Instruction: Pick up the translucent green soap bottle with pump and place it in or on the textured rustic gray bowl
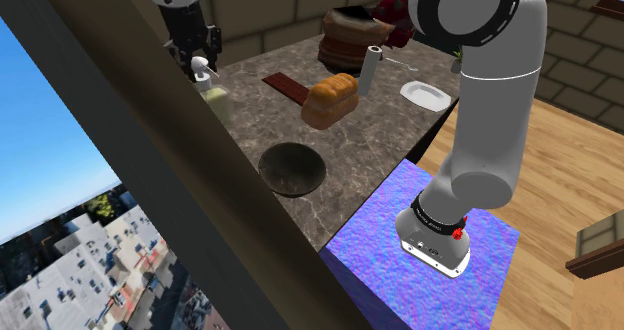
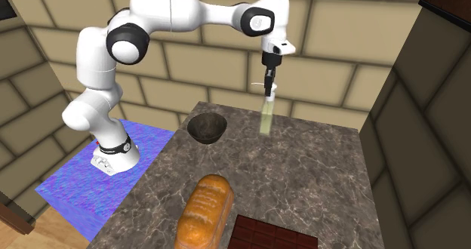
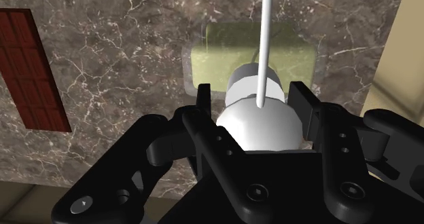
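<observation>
Black two-finger tool point(image 3: 251, 97) was clamped on the white pump point(image 3: 261, 121) of the pale green translucent soap bottle point(image 3: 217, 53), above its shoulders. At upper centre of the second exterior view the bottle stood upright; whether its base touched the dark veined marble table point(image 2: 317, 172) was unclear. Bare stone separated it from the rough dark grey bowl point(image 2: 207, 127), left, near the table's corner.

My gripper point(image 3: 251, 97) is black; soap bottle point(image 3: 224, 53) pale green, pump point(image 3: 261, 124) white; bowl point(image 1: 292, 168) dark grey; counter point(image 1: 390, 128) veined brown.
</observation>
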